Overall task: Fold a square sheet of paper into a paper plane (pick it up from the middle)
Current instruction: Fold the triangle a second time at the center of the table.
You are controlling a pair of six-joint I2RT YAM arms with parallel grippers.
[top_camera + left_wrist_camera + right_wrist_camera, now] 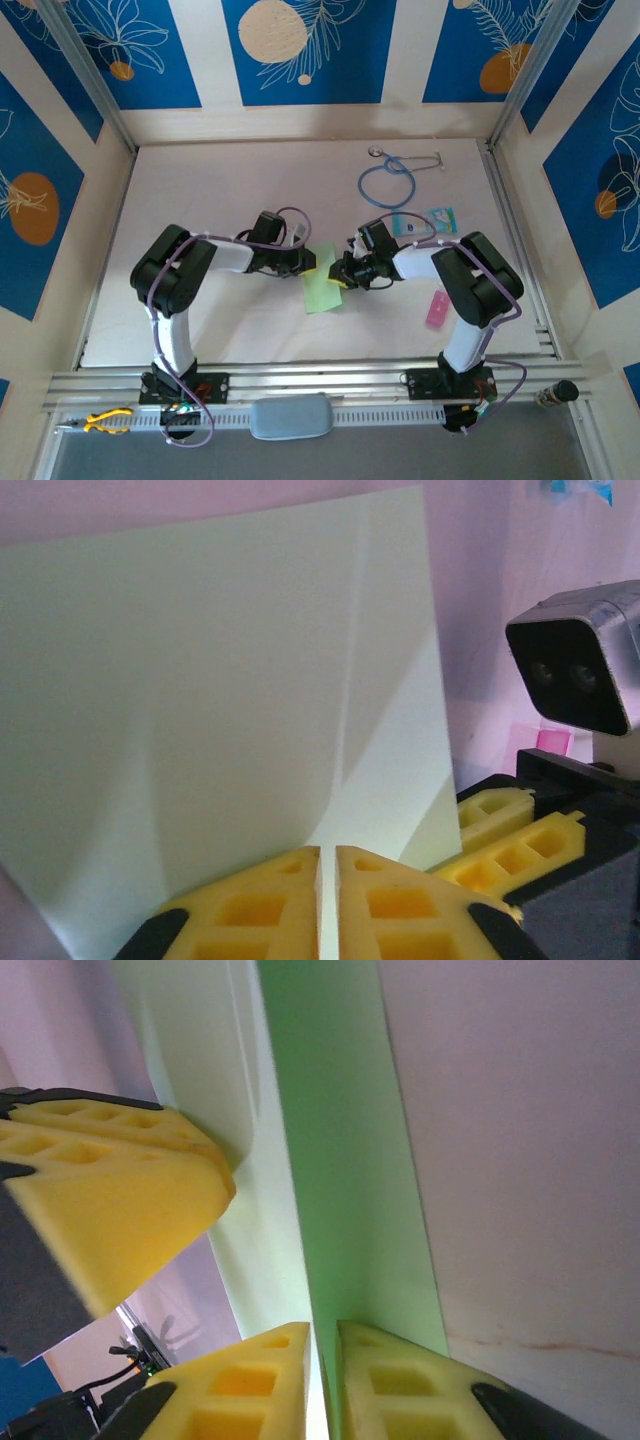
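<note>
The left tool point(327, 865) and right tool point(323, 1338) were each slightly open at the square sheet of paper point(322, 290), resting between them on the table point(220, 180), lightly creased, with most folding apparently left to do.

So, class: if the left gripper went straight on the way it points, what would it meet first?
The square sheet of paper: the left gripper is slightly open at its edge. Past that, likely the right gripper, which faces it closely from the other side; exact depth is unclear.
</note>
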